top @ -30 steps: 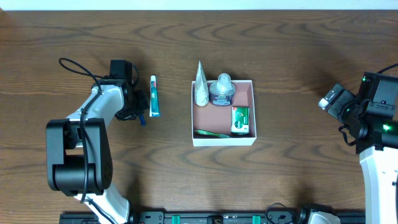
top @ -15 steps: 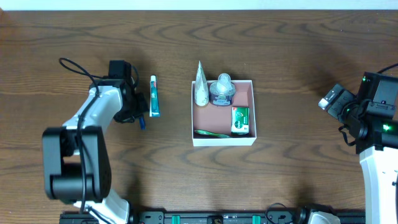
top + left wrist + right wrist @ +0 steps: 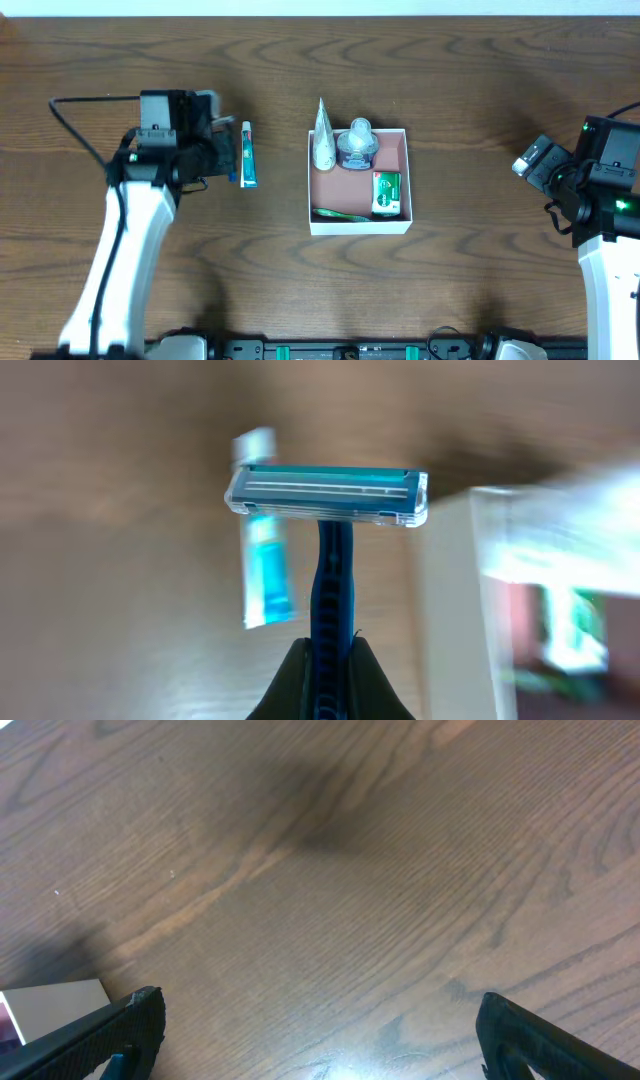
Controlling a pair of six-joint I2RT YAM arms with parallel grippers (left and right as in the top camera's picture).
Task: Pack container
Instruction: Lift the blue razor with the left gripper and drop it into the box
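Lifting higher off the table (image 3: 470, 80) since a second ago, the left arm is carrying the left hand (image 3: 327, 652) up beside the toothpaste tube (image 3: 266, 575). That hand is pinching tight on the ribbed blue plastic handle of a razor (image 3: 330, 510). The razor's clear rectangular head is standing upright above the dark fingertips. Behind it, the white and blue tube is lying flat on the wood grain and blurring. Further right, the container (image 3: 450, 600) is showing one thin white wall, out of focus.

From overhead, the container (image 3: 358, 227) is sitting mid-table, well apart from both hands. It is holding a white cone-shaped tube (image 3: 322, 140), a round clear-capped jar (image 3: 357, 146) and a green box (image 3: 386, 192). A thin green item (image 3: 340, 214) along its front wall is hard to make out.

The right hand (image 3: 325, 1035) is gaping wide and gripping nothing, with only its dark fingertips (image 3: 130, 1030) showing at the frame's bottom corners.
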